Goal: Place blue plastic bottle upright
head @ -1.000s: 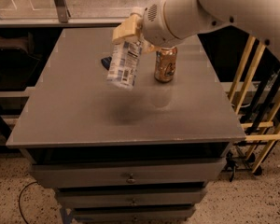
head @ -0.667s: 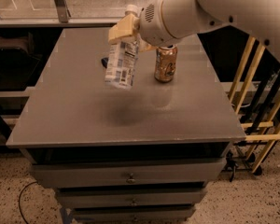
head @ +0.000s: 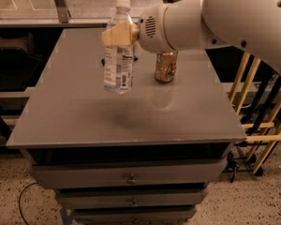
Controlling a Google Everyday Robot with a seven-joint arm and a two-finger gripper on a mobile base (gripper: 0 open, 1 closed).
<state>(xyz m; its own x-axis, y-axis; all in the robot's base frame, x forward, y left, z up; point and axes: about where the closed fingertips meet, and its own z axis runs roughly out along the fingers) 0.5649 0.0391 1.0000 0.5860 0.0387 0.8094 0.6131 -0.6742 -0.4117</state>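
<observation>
Hand (head: 118,34) clamped on blue plastic bottle (head: 118,74), upright above gray table (head: 61,121), can (head: 166,67) nearby, speckled floor (head: 257,203) below.

I've got one cam only, set high in front of the worktop (head: 187,121), looking down and back over its front edge, fairly near. End effector (head: 118,34) sits top-centre of view, above the worktop's rear half, clamped on the blue plastic bottle (head: 118,71).

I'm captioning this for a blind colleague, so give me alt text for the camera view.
A white robot arm's hand grips a clear bottle below its cap, holding it nearly upright in the air above a grey table. A brownish-gold can stands on the table beside it.
</observation>
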